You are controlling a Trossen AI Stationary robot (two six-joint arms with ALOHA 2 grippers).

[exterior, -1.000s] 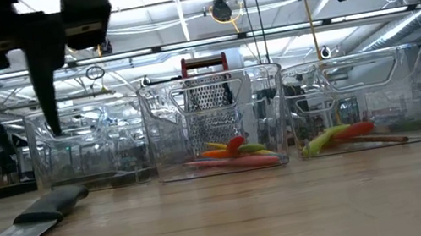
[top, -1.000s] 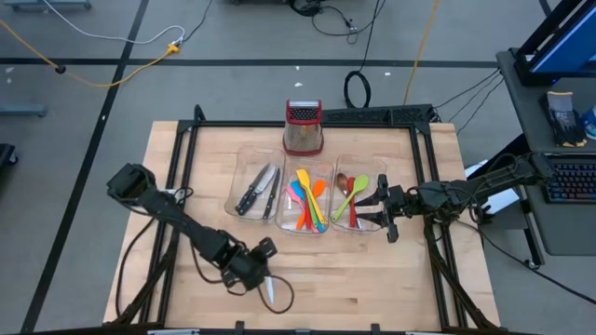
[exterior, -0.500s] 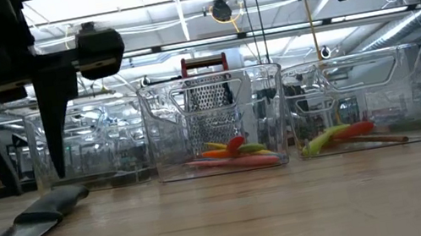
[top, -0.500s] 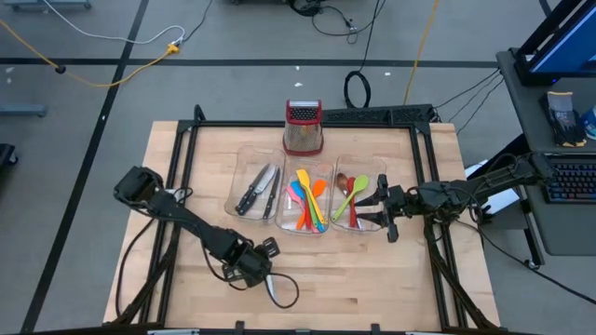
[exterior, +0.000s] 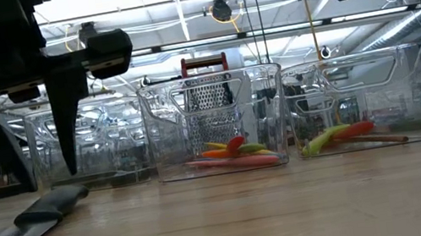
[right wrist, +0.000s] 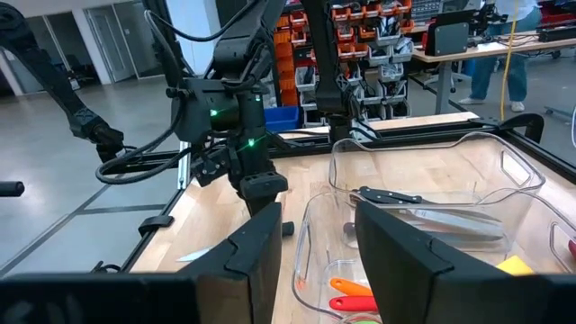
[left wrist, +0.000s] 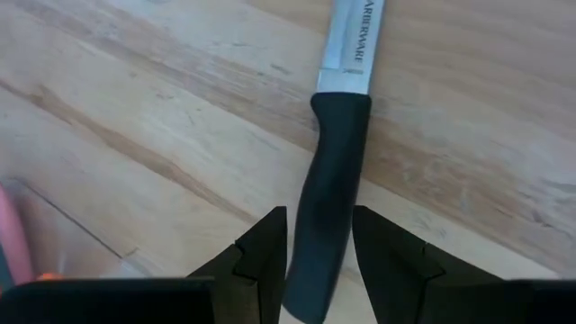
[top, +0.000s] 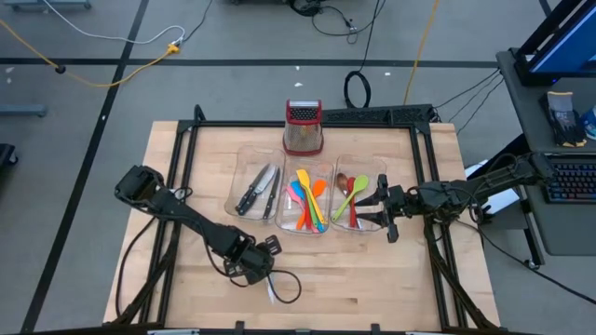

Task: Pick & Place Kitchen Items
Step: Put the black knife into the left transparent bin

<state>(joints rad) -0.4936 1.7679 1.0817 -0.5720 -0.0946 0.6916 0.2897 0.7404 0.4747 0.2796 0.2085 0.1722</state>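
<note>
Since the earlier frames, the left gripper (top: 265,267) has been lowered and carried a little away from the table's near edge and settled over the handle of the loose knife (left wrist: 335,171), which now lies mostly hidden beneath it in the high view. The knife rests flat on the bare surface (top: 354,279), well apart from the three clear bins (top: 235,191). In the left wrist view the two fingers (left wrist: 261,256) are seen standing apart, one on each side of the black handle, with a little clearance on both sides and nothing yet clamped.

For this step to be done well, the fingers should be kept straddling the handle, lowered until the tips come near the wood, and only then closed, so that the slim handle is caught squarely rather than pushed aside. A hold near the handle's middle is judged better, since the steel blade may otherwise tip the knife down. The bin holding the other knives (top: 259,191) appears the fitting destination.

The right gripper (top: 384,216) waits above the right-hand bin, its fingers apart and holding nothing.
</note>
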